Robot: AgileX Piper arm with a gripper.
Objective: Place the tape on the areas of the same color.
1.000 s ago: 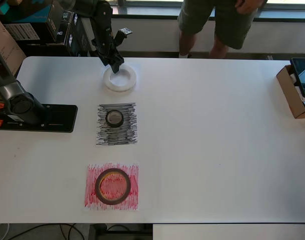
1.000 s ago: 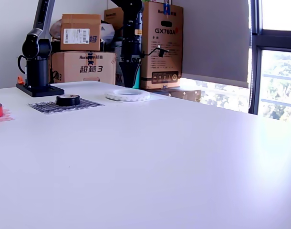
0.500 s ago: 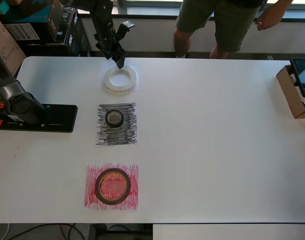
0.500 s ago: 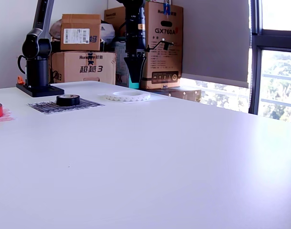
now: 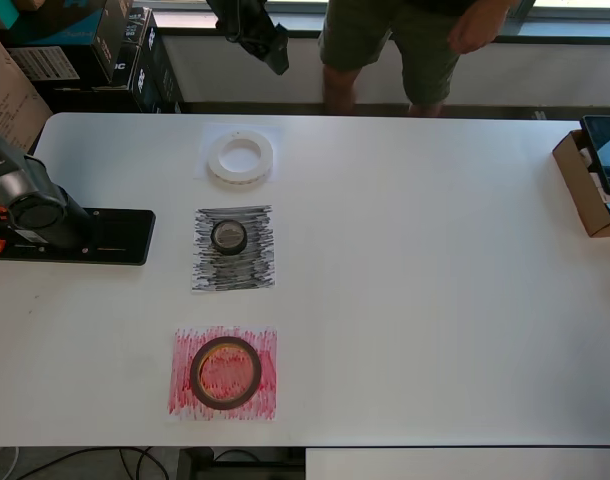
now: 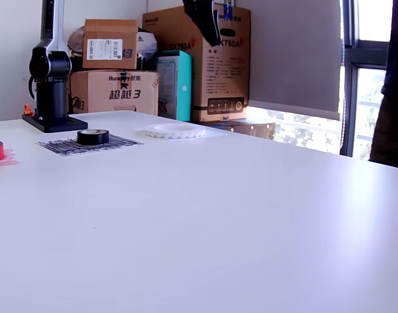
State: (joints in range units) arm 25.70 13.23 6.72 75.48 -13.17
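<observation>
The white ring [image 5: 240, 157] lies flat on the blank white sheet [image 5: 210, 134] at the table's far side; it also shows in the exterior view [image 6: 175, 131]. The small black roll [image 5: 229, 236] sits on the black-scribbled sheet [image 5: 233, 272]. The dark-red roll [image 5: 225, 372] sits on the red-scribbled sheet [image 5: 185, 402]. My gripper [image 5: 277, 62] hangs high above and beyond the table's far edge, well clear of the ring, and holds nothing. It shows as a dark tapered shape [image 6: 214, 40], and I cannot see whether its fingers are apart.
The arm's black base [image 5: 80, 235] is bolted at the overhead view's left. A person [image 5: 385, 50] stands behind the far edge. A cardboard box [image 5: 590, 185] sits at the right edge. Stacked cartons [image 6: 121, 72] stand behind the table.
My gripper has risen from the white ring and swung up and away past the table's far edge. The ring stays on its sheet. The person has shifted slightly.
</observation>
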